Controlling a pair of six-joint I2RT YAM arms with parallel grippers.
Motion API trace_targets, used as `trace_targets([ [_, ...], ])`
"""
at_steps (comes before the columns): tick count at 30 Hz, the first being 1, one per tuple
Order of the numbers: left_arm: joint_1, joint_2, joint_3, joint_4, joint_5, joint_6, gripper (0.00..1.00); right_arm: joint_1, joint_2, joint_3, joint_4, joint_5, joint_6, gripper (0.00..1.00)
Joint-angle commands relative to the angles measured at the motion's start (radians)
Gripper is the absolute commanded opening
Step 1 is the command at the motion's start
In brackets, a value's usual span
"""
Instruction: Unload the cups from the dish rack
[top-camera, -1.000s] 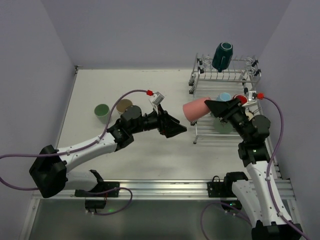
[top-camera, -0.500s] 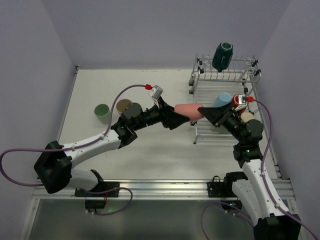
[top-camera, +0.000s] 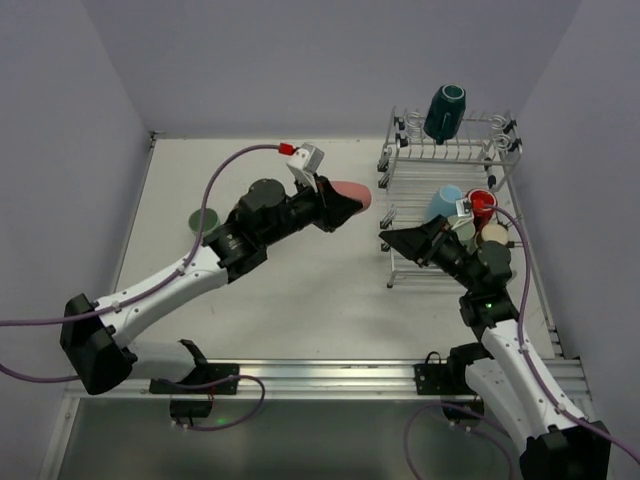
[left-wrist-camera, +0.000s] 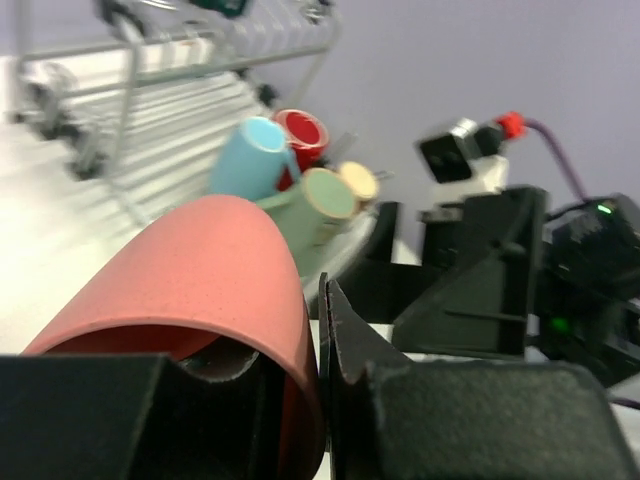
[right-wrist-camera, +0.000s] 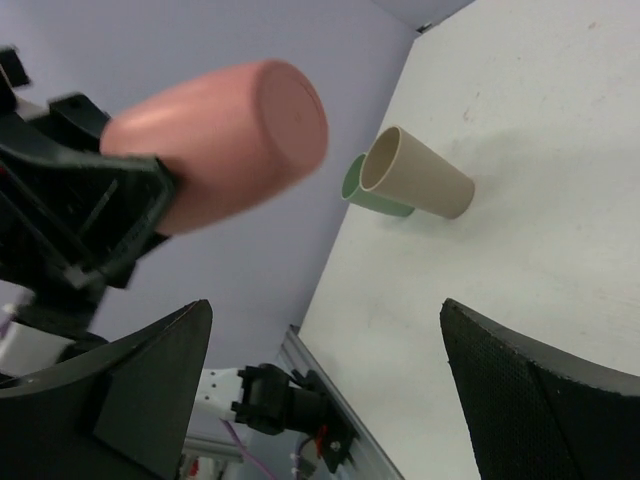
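Lower left: pink cup (left-wrist-camera: 200, 270), rim clamped in left gripper (left-wrist-camera: 300, 375). Upper left: dish rack (left-wrist-camera: 150, 70). Centre: light blue cup (left-wrist-camera: 245, 160), red cup (left-wrist-camera: 300, 130), sage cup (left-wrist-camera: 320, 205), beige cup (left-wrist-camera: 358, 182).

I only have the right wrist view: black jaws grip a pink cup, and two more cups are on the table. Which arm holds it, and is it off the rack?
Observer: The left gripper, jaws shut on the pink cup, holds it in the air left of the rack, apart from it.
Operator: How many cups are in the rack?
Observer: Five show: a dark teal cup on the upper tier, and a light blue cup, red cup, green cup and tan cup below.
Operator: Where is my gripper?
Observer: The right gripper is by the rack's lower left corner, holding nothing.
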Motion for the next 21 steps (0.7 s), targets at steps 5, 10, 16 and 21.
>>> trace_targets([
  [5,0.21,-0.008,0.345,-0.794,-0.208,0.182,0.0,0.001,-0.145,0.016,-0.234,0.024,-0.216,0.99],
  [10,0.44,0.0,0.385,-1.04,-0.205,0.231,0.0,0.003,-0.166,0.028,-0.361,0.029,-0.34,0.99],
  [16,0.607,0.015,0.378,-1.118,-0.207,0.275,0.0,0.003,-0.183,0.023,-0.403,0.026,-0.394,0.99],
  [21,0.701,0.089,0.405,-1.141,-0.191,0.318,0.0,0.003,-0.179,0.014,-0.403,0.021,-0.414,0.99],
])
